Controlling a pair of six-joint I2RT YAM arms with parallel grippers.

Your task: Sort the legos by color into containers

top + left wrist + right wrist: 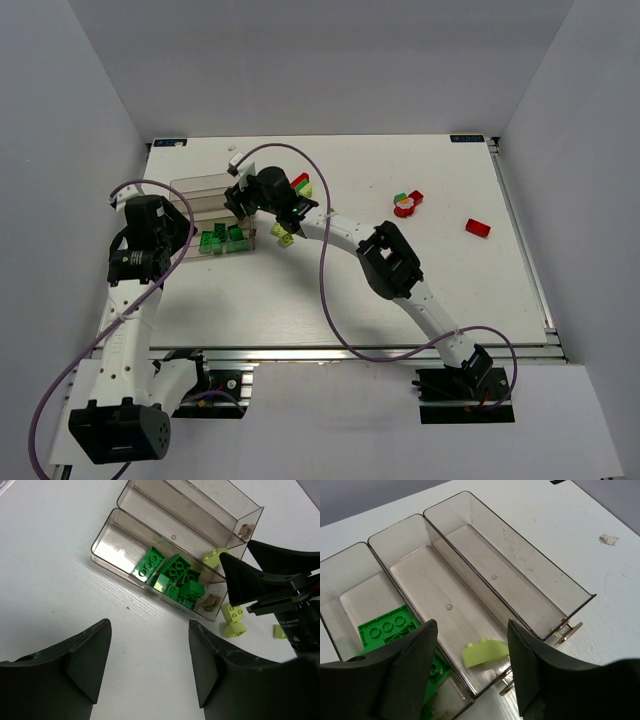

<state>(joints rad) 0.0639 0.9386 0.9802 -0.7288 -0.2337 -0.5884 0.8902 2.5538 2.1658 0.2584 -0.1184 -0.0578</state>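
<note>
Hovering with its fingers spread and empty, the right gripper hangs over the middle compartment of the tray; a lime brick lies on that compartment's floor at lower centre, and green bricks are heaped in the compartment at lower left. A careless lift could snag a finger on a dividing wall and drag or tip the light tray, mixing colours; the left gripper, also spread and empty, hovers close by over the table, so the arms might clash when reaching for the loose lime bricks at right.
</note>
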